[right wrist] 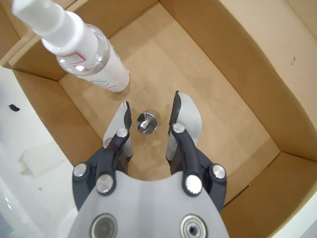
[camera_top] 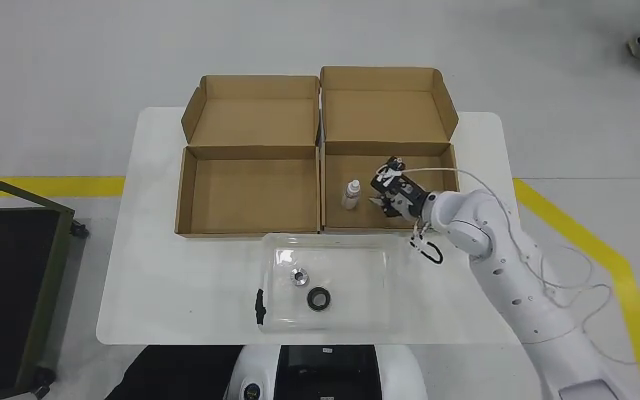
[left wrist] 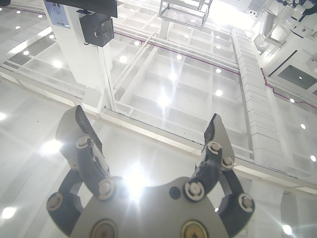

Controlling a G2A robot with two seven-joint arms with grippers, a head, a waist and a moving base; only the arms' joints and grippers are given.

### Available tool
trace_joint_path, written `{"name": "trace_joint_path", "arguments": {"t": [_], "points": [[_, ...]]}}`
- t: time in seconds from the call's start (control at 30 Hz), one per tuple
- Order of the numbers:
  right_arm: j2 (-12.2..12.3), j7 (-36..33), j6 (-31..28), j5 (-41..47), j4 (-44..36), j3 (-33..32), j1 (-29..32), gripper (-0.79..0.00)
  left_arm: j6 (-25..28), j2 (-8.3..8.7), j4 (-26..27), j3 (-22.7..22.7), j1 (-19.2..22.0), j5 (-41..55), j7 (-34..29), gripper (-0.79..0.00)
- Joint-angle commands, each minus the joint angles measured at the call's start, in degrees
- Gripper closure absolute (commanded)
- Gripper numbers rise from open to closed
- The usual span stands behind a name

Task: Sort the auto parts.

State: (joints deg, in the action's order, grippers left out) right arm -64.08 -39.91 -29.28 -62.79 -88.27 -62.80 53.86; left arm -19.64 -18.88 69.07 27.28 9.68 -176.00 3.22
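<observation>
White tabletop (camera_top: 150, 250) carries two open cardboard boxes side by side on its far half and a clear tray (camera_top: 370, 290) on the near half. The right gripper (right wrist: 151, 105) is above the right box (right wrist: 223, 50). Its fingers are parted to a moderate gap and grip nothing. A small metal fitting (right wrist: 146, 123), just let go, is dropping from between them, touching neither pad.

The main risk, as I judge it, is the fitting. It is longish and has its stub toward the wrist camera. A sideways drift of the arm would let one finger nudge it as it falls.

The second risk is the spray bottle (right wrist: 94, 60). It stands upright in the same box just left of the gripper, tall and narrow, so a low leftward swing could topple it. The near wall of the box also sits below the wrist, so a low pass could catch it.

The left box (camera_top: 250, 195) is bare inside. In the tray lie a metal part (camera_top: 298, 277) and a black ring (camera_top: 320, 297), apart from each other. The left gripper (left wrist: 146, 112) points at the ceiling, spread wide and holding nothing.
</observation>
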Motion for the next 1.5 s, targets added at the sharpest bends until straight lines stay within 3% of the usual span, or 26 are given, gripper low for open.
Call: {"name": "trace_joint_path", "arguments": {"t": [0.0,0.47,0.8,1.1,1.47], "points": [[0.3,0.2,-0.2,0.1,-2.6,-1.2,1.3,-0.366,0.0,0.00,0.0,0.0,0.0,0.0,0.0,-0.785],[2.4,1.8,-3.1,-1.6,-22.3,-7.7,13.3,-0.496,0.0,0.00,0.0,0.0,0.0,0.0,0.0,-0.785],[3.1,4.5,-7.1,-4.1,-30.1,-6.1,20.3,-0.545,0.0,0.00,0.0,0.0,0.0,0.0,0.0,-0.785],[3.2,6.5,-10.1,-6.8,-32.3,-2.3,22.6,-0.585,0.0,0.00,0.0,0.0,0.0,0.0,0.0,-0.785],[2.6,6.0,-12.3,-7.7,-28.7,4.7,21.4,-0.600,0.0,0.00,0.0,0.0,0.0,0.0,0.0,-0.785]]}}
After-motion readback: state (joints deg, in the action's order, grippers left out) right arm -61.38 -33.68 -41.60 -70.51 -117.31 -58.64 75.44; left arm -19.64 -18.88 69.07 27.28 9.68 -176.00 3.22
